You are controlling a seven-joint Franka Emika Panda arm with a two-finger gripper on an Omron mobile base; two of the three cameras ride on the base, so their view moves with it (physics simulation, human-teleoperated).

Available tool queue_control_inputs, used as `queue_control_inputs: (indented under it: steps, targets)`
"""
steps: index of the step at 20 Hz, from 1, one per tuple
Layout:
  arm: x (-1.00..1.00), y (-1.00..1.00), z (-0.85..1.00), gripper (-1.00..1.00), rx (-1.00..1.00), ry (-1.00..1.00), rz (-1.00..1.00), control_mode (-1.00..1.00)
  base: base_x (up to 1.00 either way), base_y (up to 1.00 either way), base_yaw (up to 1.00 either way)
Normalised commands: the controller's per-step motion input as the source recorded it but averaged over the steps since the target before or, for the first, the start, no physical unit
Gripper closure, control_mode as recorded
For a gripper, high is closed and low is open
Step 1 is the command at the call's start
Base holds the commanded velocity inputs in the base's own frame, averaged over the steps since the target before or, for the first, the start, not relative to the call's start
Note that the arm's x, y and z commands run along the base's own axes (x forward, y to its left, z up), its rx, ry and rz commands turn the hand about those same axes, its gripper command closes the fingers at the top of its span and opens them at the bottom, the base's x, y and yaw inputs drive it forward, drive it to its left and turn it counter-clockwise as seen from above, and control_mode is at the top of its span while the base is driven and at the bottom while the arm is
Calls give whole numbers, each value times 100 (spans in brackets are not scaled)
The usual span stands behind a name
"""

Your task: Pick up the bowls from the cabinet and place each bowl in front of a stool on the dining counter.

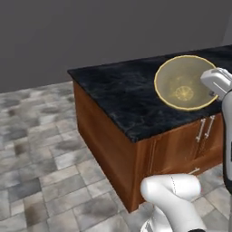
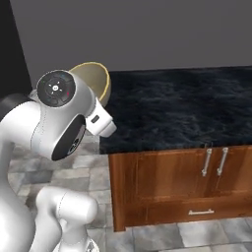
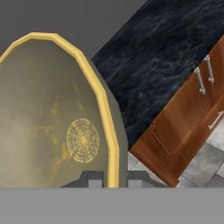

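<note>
One olive-beige bowl [image 1: 183, 84] with a thin yellow rim hangs tilted on its side, its opening turned toward the left base view. My gripper [image 3: 114, 178] is shut on the bowl's rim, one fingertip inside and one outside the wall. In the hand view the bowl [image 3: 52, 118] takes up the left half, with a round pattern on its bottom. From the right base view the bowl [image 2: 94, 78] peeks out behind my hand, near the left end of the black marble dining counter [image 2: 187, 108]. The dining counter [image 1: 118, 95] lies below and behind the bowl. I cannot tell whether bowl and slab touch.
Reddish-brown doors and a drawer with short silver handles [image 2: 214, 161] run under the slab. The counter's near corner [image 1: 136, 138] juts toward my base. Grey tiled floor [image 1: 41, 158] spreads to the left, and a plain grey wall [image 1: 90, 31] stands behind.
</note>
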Motion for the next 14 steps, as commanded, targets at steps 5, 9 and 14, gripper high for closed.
queue_control_inputs:
  steps: [5, 9, 14]
  targets:
    - [0, 0, 0, 100, 0, 0, 0, 100, 46, 100, -60]
    - [0, 0, 0, 100, 0, 0, 0, 100, 51, 99, -66]
    - [0, 0, 0, 100, 0, 0, 0, 100, 46, 97, -66]
